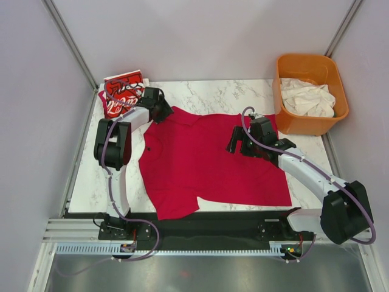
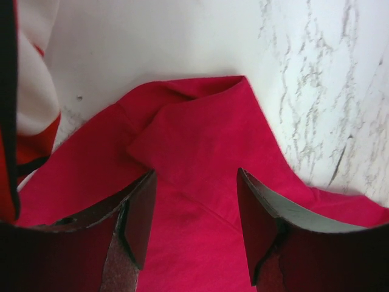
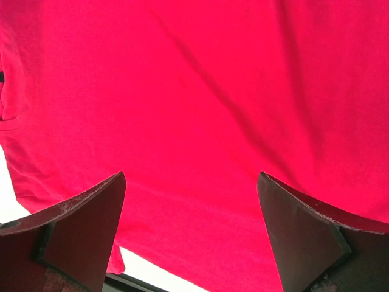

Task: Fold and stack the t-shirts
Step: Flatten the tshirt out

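Lying flat across the surface (image 1: 213,91), long axis left-right, the crimson t-shirt (image 1: 206,161) has its far sleeve (image 2: 194,128) directly beneath the left gripper (image 1: 159,104), jaws apart and empty; the right gripper (image 1: 238,145), likewise spread, hovers over mid-cloth.

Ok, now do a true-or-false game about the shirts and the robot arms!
1. The plain red t-shirt lies spread out on the table. True.
2. The orange tub is empty. False: off-white cloth lies in it.
3. The left tool and the right tool are both open above red cloth. True.
4. The printed red-and-white shirt sits on the table's right side. False: it lies folded at the far left corner.
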Tool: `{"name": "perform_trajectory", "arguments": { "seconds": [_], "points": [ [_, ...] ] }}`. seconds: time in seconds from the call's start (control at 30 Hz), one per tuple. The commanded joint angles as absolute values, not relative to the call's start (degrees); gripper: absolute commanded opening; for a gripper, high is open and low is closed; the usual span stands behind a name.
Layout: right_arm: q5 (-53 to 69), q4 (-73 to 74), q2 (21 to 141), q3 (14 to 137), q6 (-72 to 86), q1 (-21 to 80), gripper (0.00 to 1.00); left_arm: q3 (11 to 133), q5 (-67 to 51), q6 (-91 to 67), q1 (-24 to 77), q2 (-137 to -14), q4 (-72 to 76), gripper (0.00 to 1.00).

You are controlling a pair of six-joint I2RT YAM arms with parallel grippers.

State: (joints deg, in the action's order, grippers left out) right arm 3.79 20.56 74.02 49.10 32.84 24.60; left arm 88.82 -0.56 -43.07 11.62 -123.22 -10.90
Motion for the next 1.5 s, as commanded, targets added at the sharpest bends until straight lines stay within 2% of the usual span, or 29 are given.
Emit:
{"name": "perform_trajectory", "arguments": {
  "seconds": [0.0, 0.73, 0.8, 0.83, 0.9, 0.93, 1.07, 1.47],
  "points": [
    [2.5, 19.7, 74.1, 49.6, 32.0, 24.8, 0.98, 86.4, 1.3, -44.2, 11.5, -121.1, -9.4, 0.62],
    [2.9, 19.1, 75.1, 49.1, 31.8, 24.8, 0.98, 92.6, 0.4, -44.2, 11.5, -125.7, -8.5, 0.56],
    [3.0, 19.2, 75.3, 49.2, 31.6, 24.8, 0.98, 92.8, 0.3, -44.3, 11.5, -125.8, -8.4, 0.48],
    [3.0, 19.1, 75.4, 49.2, 31.6, 24.7, 0.98, 92.9, 0.3, -44.5, 11.5, -125.8, -8.4, 0.39],
    [2.9, 19.0, 75.5, 49.2, 31.4, 24.8, 0.98, 93.2, 0.4, -44.6, 11.5, -126.0, -8.4, 0.31],
    [2.8, 19.0, 75.7, 49.2, 31.4, 24.7, 0.98, 93.6, 0.3, -44.5, 11.6, -126.2, -8.5, 0.24],
    [2.5, 19.0, 76.0, 49.0, 31.0, 24.7, 0.98, 93.6, -0.9, -44.4, 11.6, -126.7, -8.4, 0.03],
    [2.2, 19.0, 76.2, 49.1, 30.5, 24.7, 0.98, 97.7, -1.3, -44.8, 11.6, -126.8, -7.8, 0.02]
  ]
}}
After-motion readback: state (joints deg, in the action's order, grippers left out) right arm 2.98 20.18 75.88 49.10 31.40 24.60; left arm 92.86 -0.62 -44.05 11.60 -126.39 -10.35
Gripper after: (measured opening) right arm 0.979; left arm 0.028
